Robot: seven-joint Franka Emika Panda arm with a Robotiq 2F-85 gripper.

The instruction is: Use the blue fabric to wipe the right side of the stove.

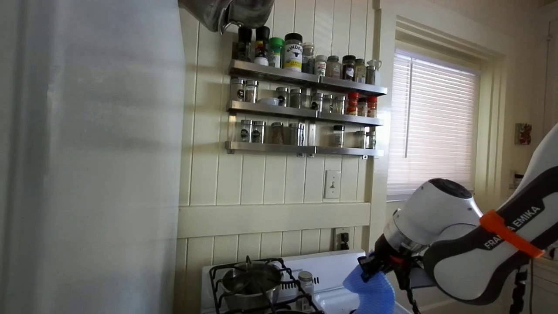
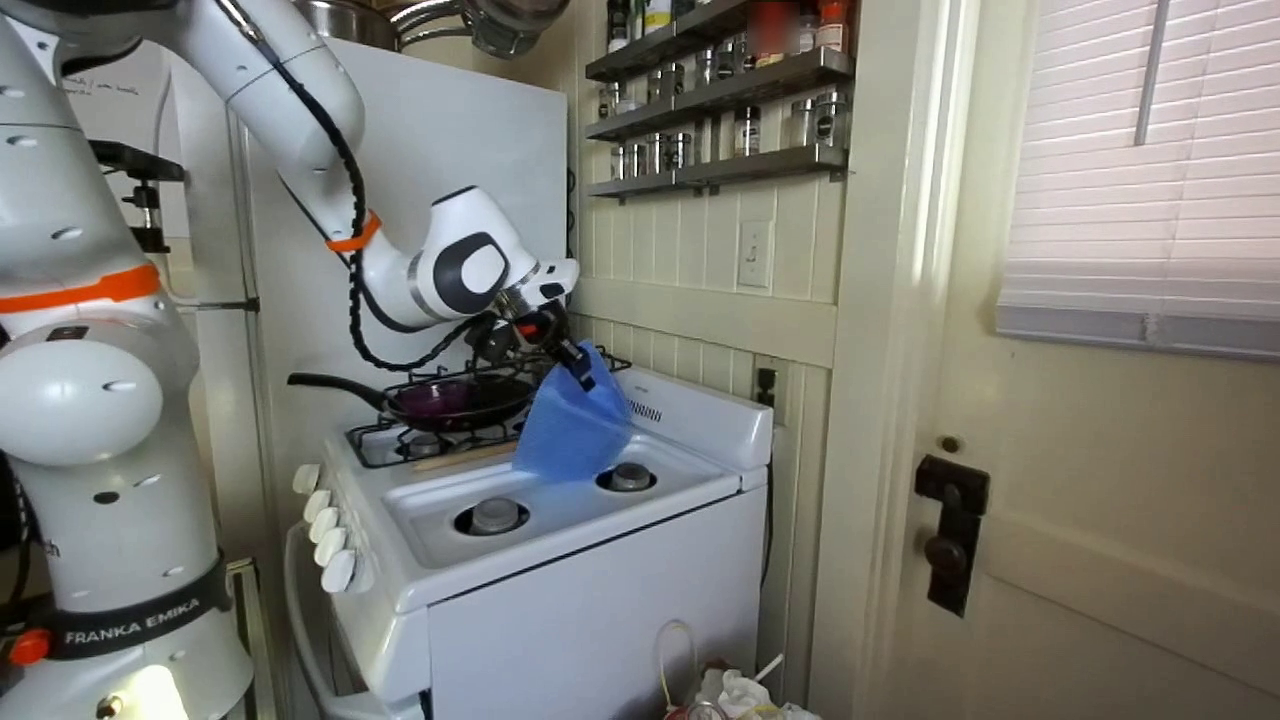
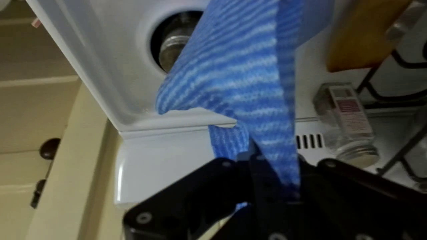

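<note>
The blue fabric (image 1: pixel 375 295) hangs creased from my gripper (image 1: pixel 366 271). In an exterior view the fabric (image 2: pixel 570 430) hangs over the middle and back of the white stove (image 2: pixel 600 580), beside the rear bare burner. I cannot tell whether its lower edge touches the stove top. My gripper (image 2: pixel 580 372) points down and is shut on the fabric's upper part. In the wrist view the gripper (image 3: pixel 267 163) pinches the fabric (image 3: pixel 240 76), which covers part of a burner on the stove (image 3: pixel 110 66). The stove's right side has two bare burners and no grates.
A black frying pan (image 2: pixel 465 402) sits on the left grates, with a wooden piece (image 2: pixel 465 458) beside it. A glass jar (image 3: pixel 350 123) stands near the back edge, by a pot (image 1: pixel 250 285). Spice shelves (image 1: pixel 305 113) hang on the wall above.
</note>
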